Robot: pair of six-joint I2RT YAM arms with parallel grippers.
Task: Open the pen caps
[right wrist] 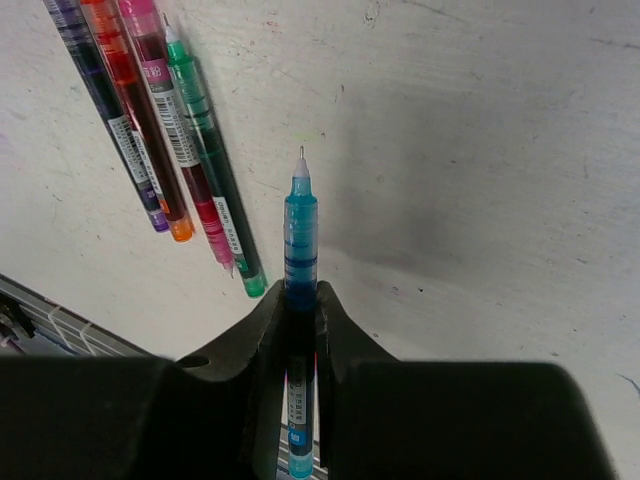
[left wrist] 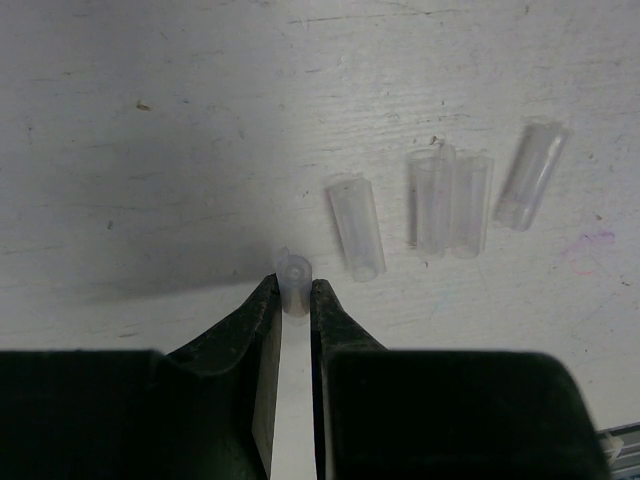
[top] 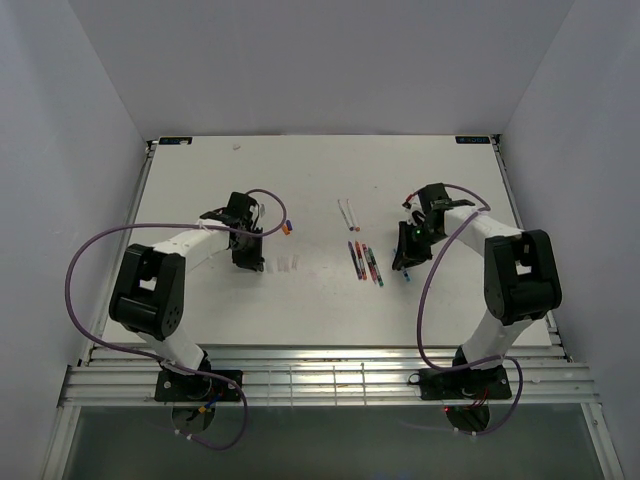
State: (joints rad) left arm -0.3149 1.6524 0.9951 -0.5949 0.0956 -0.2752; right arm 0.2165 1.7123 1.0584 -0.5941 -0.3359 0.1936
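White worktop (top: 300, 170) carried four clear pen caps (left wrist: 432, 200) already off, just beyond the left hand (left wrist: 295, 292). That hand, low over the surface, pinched a fifth cap (left wrist: 295, 272). The right hand (right wrist: 300, 297), angled down, clamped the uncapped blue pen (right wrist: 300, 220) beside four bare pens (right wrist: 190, 150). Two pale sticks (top: 347, 213) farther back were perhaps pens already uncapped.

table (top: 300, 180): white | four pens (right wrist: 172, 110): purple, orange, pink, green, side by side | blue pen (right wrist: 301, 215): tip bare

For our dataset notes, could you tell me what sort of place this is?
Probably a robot test cell: a table boxed in by plain walls, two arms bolted at its near edge, pens and clear caps laid out.
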